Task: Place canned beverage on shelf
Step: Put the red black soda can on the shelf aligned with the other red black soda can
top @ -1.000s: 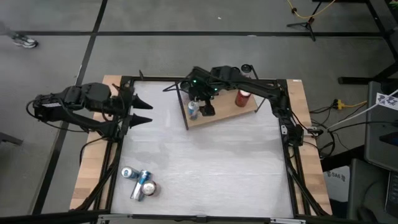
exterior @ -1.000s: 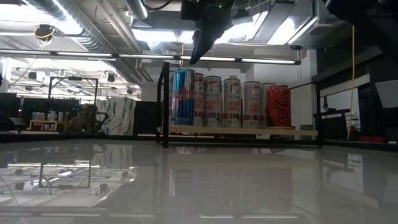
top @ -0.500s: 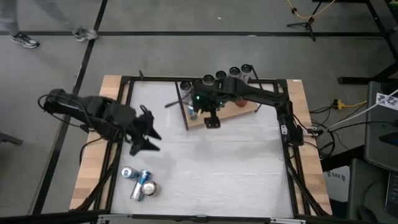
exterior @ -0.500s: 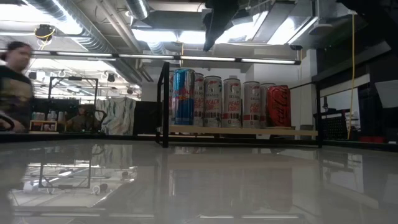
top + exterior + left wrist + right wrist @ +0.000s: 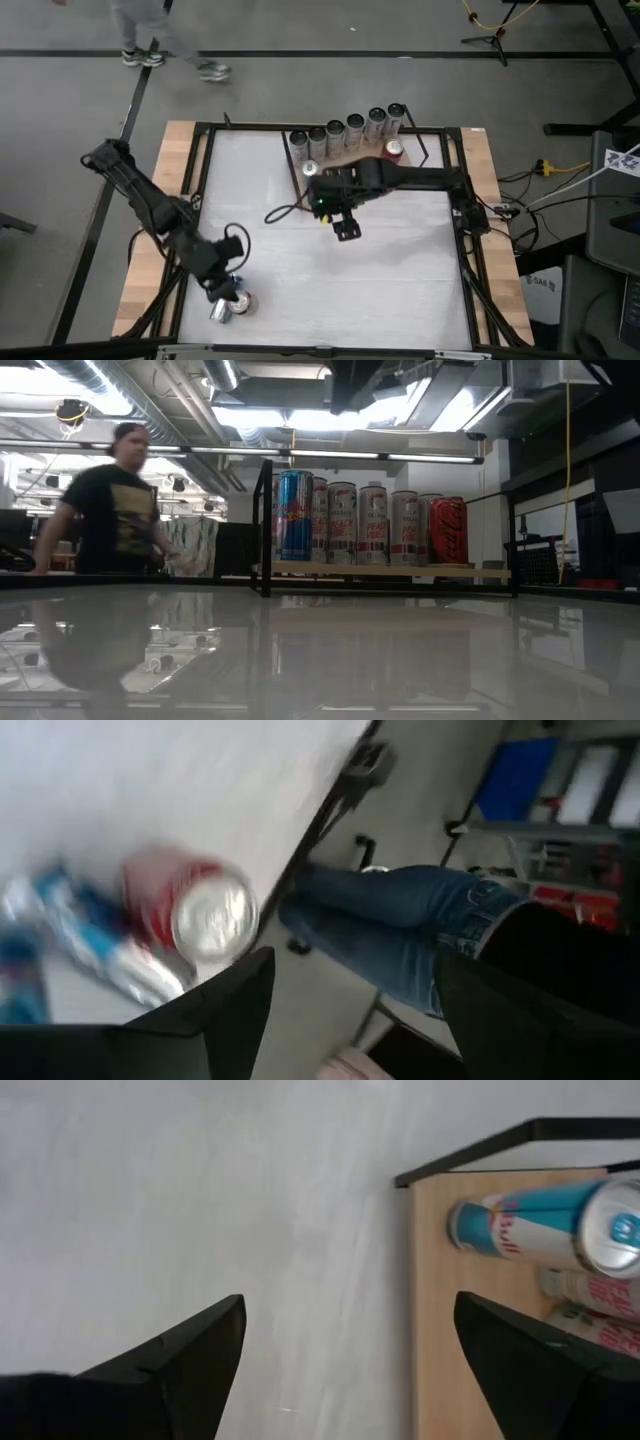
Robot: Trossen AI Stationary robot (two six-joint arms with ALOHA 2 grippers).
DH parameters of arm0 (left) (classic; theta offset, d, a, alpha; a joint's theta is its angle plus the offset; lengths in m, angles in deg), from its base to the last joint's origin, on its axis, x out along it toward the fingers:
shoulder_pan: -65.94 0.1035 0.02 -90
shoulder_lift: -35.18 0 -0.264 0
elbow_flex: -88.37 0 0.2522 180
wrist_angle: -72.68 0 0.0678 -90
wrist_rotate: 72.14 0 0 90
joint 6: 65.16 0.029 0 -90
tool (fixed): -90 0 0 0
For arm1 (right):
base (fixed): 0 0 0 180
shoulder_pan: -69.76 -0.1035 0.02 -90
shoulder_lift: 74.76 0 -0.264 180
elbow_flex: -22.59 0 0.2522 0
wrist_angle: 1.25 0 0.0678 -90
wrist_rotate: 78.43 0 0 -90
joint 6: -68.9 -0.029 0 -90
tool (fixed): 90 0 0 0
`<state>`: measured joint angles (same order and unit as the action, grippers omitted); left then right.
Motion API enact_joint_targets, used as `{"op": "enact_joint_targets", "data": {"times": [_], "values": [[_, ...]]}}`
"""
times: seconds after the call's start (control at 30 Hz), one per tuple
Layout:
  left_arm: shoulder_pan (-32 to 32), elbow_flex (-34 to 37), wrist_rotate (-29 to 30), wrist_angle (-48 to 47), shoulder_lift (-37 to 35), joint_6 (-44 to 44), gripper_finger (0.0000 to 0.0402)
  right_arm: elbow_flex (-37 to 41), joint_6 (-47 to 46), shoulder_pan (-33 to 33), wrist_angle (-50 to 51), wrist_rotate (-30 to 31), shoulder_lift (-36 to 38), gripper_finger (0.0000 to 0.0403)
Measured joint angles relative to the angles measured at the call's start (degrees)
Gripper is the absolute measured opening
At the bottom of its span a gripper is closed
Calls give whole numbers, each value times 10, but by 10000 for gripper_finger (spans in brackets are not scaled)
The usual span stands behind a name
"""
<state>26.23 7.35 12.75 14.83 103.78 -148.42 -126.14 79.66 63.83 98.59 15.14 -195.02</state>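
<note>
While eight upright cans line light-brown wooden shelf, we see right gripper spread, empty; left gripper spread over red upright can.

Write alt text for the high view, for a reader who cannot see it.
Seen from above, the left gripper reaches down over loose cans at the white table's near left corner. The right gripper, open and empty, hangs over the table just in front of the shelf, where a row of cans stands.
</note>
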Motion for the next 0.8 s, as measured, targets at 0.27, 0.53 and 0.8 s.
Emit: {"op": "enact_joint_targets", "data": {"times": [0.27, 0.53, 0.8], "values": [[-43, 0, -36, 0, 62, -230, 267, 0, 0, -22, -2, -1, 0, 347], [-47, 0, -35, 0, 109, -289, 267, 0, 0, -27, -5, -4, -1, 347], [-47, 0, -30, -2, 120, -287, 267, 0, 0, -27, -5, -5, -1, 347]]}}
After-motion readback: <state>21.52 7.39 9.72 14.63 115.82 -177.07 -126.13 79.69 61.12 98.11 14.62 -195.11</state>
